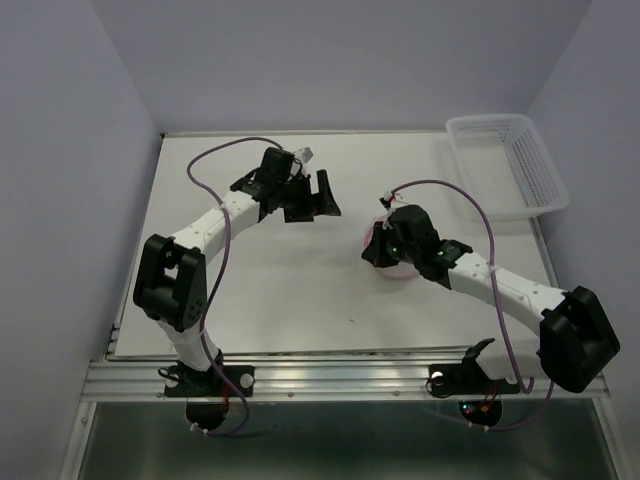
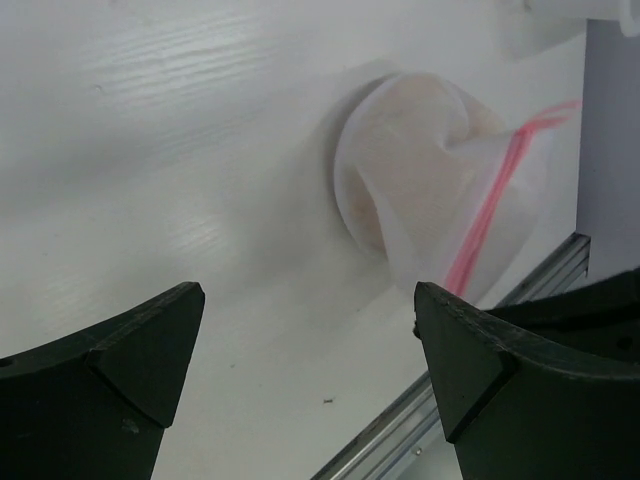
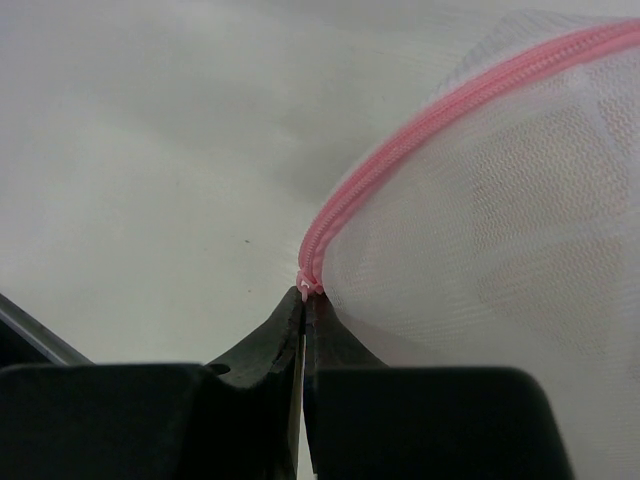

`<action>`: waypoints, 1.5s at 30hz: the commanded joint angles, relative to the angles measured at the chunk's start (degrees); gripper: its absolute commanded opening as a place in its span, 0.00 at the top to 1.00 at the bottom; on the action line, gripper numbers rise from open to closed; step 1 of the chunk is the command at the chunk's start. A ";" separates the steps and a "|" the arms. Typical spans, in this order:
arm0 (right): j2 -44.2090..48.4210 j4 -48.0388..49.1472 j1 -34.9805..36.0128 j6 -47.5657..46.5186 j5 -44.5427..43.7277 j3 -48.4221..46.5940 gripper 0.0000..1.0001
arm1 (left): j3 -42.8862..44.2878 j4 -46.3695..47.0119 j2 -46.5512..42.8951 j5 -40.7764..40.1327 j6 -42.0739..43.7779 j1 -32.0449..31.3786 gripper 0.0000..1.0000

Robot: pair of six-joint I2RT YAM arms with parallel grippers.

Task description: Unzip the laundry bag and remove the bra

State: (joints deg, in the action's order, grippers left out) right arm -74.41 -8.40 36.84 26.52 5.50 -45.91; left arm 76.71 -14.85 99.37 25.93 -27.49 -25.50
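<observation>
Pinching so thin a sliver is the weak point. The right fingers (image 3: 270, 335) are pressed together on the zipper pull (image 3: 308, 284) by their very tips, so a tug off the line of the teeth could slip it free. The laundry bag (image 3: 480, 230), at about 3 o'clock on the worktop (image 1: 300, 290), is soft, see-through white mesh rimmed by a ribbed pink zipper (image 3: 420, 127). With nothing pinning it, it may simply drag or fold along. The bra (image 2: 405, 140) shows as a tan, padded curve inside. At 11 o'clock the left fingers (image 2: 120, 365) stand wide apart, holding nothing. A rigid white lattice basket (image 1: 515, 165) sits at 2 o'clock.
</observation>
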 commanded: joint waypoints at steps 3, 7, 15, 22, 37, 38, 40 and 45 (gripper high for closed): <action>3.04 0.14 0.34 -1.65 -0.93 1.61 0.99 | -2.27 5.45 -3.93 3.95 -2.40 -5.00 0.01; 4.97 0.06 0.34 -2.35 -0.40 2.84 0.99 | -0.34 7.38 -0.77 8.77 -1.26 -7.89 0.01; 6.21 0.76 0.34 -2.97 0.74 2.84 0.99 | 2.83 7.11 5.30 8.69 -2.31 -9.74 0.01; 5.95 0.84 0.34 -3.41 1.54 3.37 0.99 | 4.15 9.58 7.41 10.71 -3.28 -11.77 0.05; 7.26 0.32 0.34 -2.97 -1.89 4.25 0.99 | 3.19 13.18 8.91 13.88 -6.00 -12.65 1.00; 7.35 -0.12 0.34 -2.88 -3.11 4.34 0.99 | 3.27 13.18 8.73 14.23 -5.91 -12.56 1.00; 7.27 -2.05 0.34 -3.14 -4.44 4.08 0.99 | 3.54 12.57 7.95 13.97 -5.30 -12.21 1.00; 6.12 -4.08 0.34 -3.06 -5.32 4.34 0.99 | 4.59 10.19 6.98 12.65 -4.07 -9.49 1.00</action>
State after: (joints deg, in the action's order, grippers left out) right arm -68.66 -10.50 36.84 23.92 2.26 -42.15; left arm 78.19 -3.90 108.79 39.18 -33.56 -37.56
